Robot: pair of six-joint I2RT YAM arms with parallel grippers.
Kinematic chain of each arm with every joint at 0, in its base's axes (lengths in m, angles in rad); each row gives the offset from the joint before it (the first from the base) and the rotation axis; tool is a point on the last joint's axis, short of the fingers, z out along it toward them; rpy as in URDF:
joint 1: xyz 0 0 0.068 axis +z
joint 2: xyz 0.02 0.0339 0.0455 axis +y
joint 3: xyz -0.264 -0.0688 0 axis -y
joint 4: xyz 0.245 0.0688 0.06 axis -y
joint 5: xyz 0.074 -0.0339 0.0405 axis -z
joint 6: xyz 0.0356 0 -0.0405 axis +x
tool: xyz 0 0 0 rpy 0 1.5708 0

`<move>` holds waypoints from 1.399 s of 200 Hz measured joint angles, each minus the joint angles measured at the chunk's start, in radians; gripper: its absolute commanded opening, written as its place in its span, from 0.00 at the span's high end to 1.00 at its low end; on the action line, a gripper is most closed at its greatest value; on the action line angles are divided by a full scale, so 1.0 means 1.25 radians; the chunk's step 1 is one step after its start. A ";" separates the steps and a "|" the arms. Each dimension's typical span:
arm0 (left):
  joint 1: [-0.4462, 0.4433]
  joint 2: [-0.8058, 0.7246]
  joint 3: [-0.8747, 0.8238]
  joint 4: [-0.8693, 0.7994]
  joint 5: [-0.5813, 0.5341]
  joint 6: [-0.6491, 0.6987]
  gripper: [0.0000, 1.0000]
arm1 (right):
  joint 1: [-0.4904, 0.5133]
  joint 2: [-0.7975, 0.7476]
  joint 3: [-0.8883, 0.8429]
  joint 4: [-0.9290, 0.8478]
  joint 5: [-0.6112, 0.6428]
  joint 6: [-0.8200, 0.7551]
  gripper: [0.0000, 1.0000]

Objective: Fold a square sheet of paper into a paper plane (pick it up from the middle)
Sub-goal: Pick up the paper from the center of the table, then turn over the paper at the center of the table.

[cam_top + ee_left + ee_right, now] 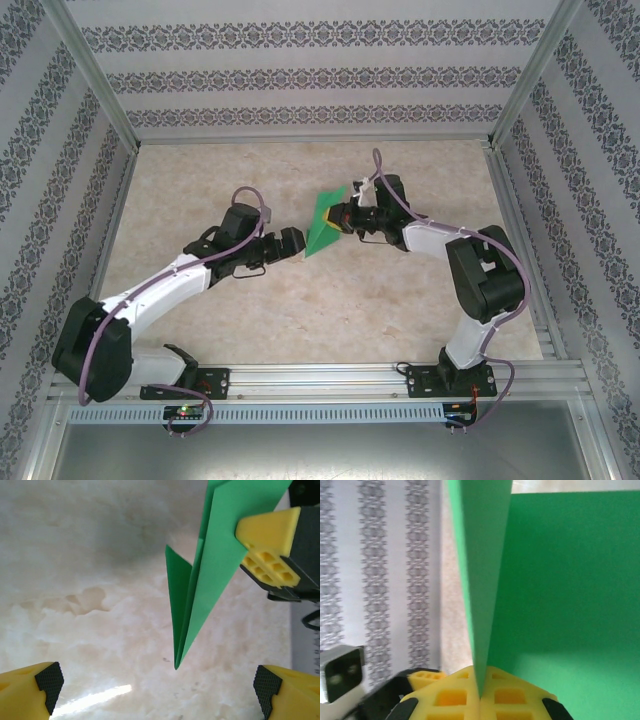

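Note:
The square sheet of paper is folded into a slim, pointed green dart, the paper plane. It hangs above the middle of the table. My right gripper is shut on its layered body, and in the right wrist view the yellow pads meet on the paper's edge at the right gripper. In the left wrist view the paper plane points down toward my left gripper, with the right arm's yellow finger pressed on it. The left gripper is open just left of the tip, and its fingers stand wide apart.
The marbled beige table lies under both arms. Patterned walls close it in at the back and sides, and an aluminium rail runs along the near edge by the arm bases.

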 measured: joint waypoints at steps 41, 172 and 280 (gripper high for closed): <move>0.008 0.007 -0.047 0.160 0.106 -0.124 0.00 | 0.008 0.032 0.026 0.217 -0.088 0.168 0.95; 0.065 0.063 -0.078 0.474 0.181 -0.320 0.27 | 0.032 0.065 0.029 0.343 -0.154 0.300 0.95; 0.071 0.083 -0.074 0.461 0.196 -0.303 0.86 | 0.031 0.063 0.029 0.270 -0.168 0.272 0.74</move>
